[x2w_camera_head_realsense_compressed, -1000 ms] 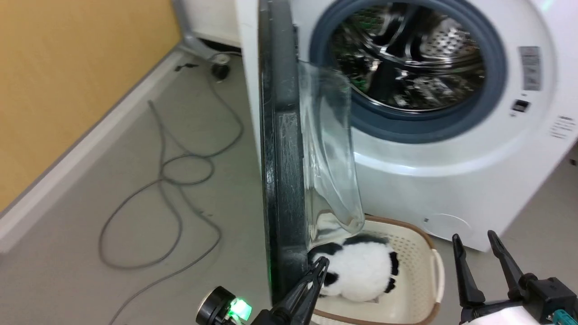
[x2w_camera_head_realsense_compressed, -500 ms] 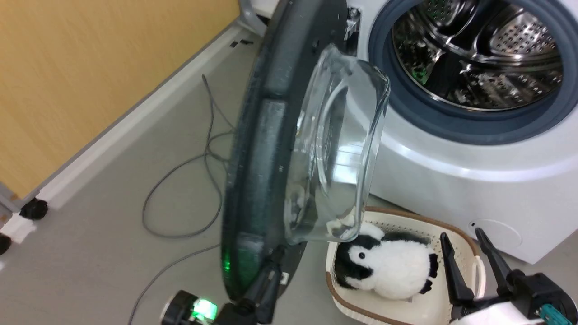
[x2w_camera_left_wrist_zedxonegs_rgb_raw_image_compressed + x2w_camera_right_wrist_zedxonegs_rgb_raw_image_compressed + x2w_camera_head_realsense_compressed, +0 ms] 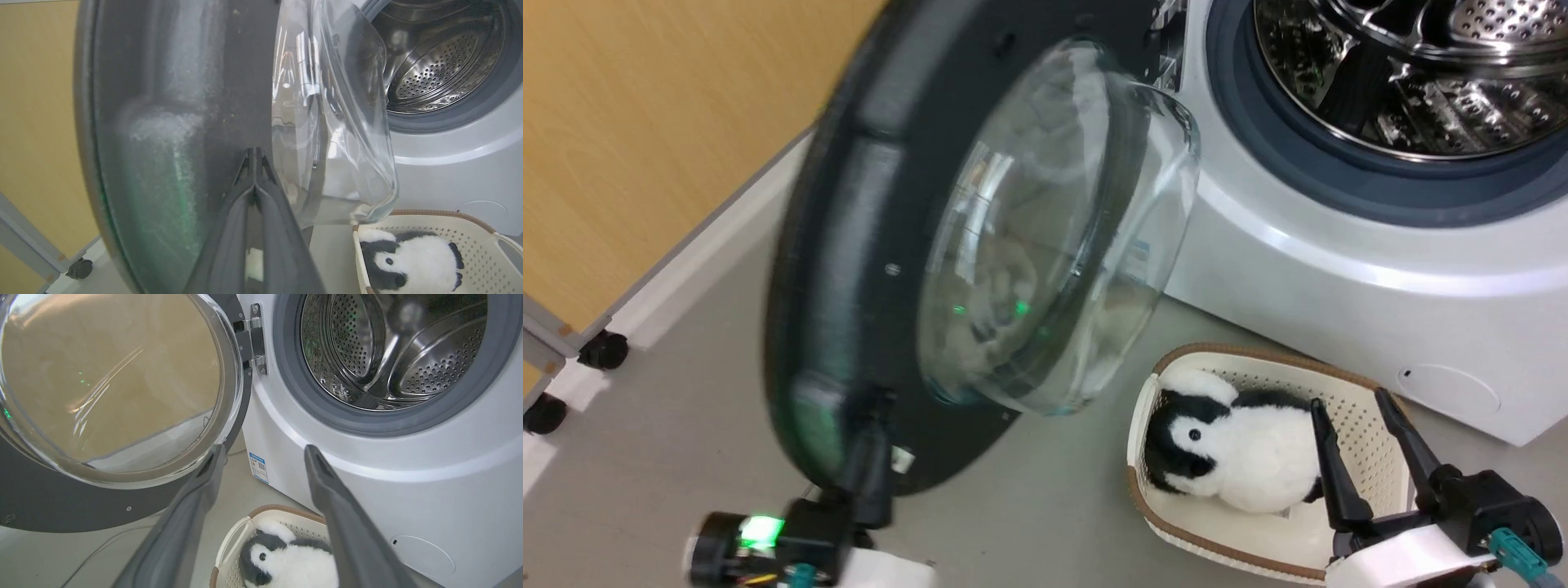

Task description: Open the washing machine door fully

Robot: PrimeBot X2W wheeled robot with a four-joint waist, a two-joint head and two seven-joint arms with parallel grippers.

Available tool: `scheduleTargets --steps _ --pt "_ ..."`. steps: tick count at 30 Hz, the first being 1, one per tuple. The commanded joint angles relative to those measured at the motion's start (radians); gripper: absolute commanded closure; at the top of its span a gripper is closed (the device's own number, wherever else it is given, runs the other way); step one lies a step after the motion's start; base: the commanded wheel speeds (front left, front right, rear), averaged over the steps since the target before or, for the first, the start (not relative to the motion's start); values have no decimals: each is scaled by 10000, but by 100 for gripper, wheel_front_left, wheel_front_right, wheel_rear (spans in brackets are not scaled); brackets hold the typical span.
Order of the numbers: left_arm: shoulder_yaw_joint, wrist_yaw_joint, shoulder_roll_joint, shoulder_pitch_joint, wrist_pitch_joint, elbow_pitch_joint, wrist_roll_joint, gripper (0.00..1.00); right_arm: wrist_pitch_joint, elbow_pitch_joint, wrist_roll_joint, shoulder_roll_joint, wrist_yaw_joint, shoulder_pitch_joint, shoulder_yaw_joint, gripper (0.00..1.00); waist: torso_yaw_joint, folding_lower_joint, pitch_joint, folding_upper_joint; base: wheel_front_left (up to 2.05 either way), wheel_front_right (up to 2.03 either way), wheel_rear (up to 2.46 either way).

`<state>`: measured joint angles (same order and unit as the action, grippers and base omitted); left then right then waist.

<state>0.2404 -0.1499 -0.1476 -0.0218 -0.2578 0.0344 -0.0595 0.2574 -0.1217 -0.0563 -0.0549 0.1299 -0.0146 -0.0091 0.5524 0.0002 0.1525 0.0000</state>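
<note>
Washing machine door (image 3: 849, 245), a large round glossy black disc with a bulging clear glass bowl at its centre, is hanging swung out from the metal hinge (image 3: 253, 339) at the left edge of the white machine front (image 3: 1339, 286). Its inner face and the bowl are turning toward the head camera, where it is looking blurred. The round opening is standing uncovered, showing the perforated steel drum (image 3: 1421, 65) inside a grey rubber ring (image 3: 1339, 180).

The left gripper (image 3: 876, 416) is keeping its two dark fingers pressed together, holding nothing. In the left wrist view, the left gripper's tips (image 3: 254, 157) are lying against the door's (image 3: 163, 102) black inner face, just beside the glass bowl, near the lower rim.

The right gripper (image 3: 1347, 400) is holding its fingers spread wide and empty. It is hovering above a cream perforated plastic basket with a brown rim (image 3: 1233, 351), which is sitting on the grey floor at the foot of the machine front. A black-and-white plush penguin (image 3: 1241, 457) is lying inside the basket. A small round white flap (image 3: 1454, 388) is showing low on the machine front, near the basket.
</note>
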Motion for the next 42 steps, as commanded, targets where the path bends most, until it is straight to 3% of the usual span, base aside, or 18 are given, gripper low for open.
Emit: scheduleTargets --steps 1,9,20,28,42 --pt "-351 -119 -47 73 -40 -90 -118 100 44 39 89 -49 8 -182 -72 0 9 -2 124 0 0 0 0" --pt "-1807 -77 266 533 -40 -466 -445 100 44 191 172 -273 8 -214 -285 0 53 -2 683 0 0 0 0" --pt "-3875 319 651 1741 -40 -1430 -600 100 44 279 250 -631 8 -605 -226 0 -202 -2 1345 0 0 0 0" --pt "-5346 752 654 2734 -40 -2272 -455 100 44 327 299 -882 8 -817 -292 0 -631 -2 1885 0 0 0 0" --pt "-6914 991 265 4100 -40 -3574 -230 100 44 341 378 -1104 8 -1201 -310 0 -1248 -2 2515 0 0 0 0"
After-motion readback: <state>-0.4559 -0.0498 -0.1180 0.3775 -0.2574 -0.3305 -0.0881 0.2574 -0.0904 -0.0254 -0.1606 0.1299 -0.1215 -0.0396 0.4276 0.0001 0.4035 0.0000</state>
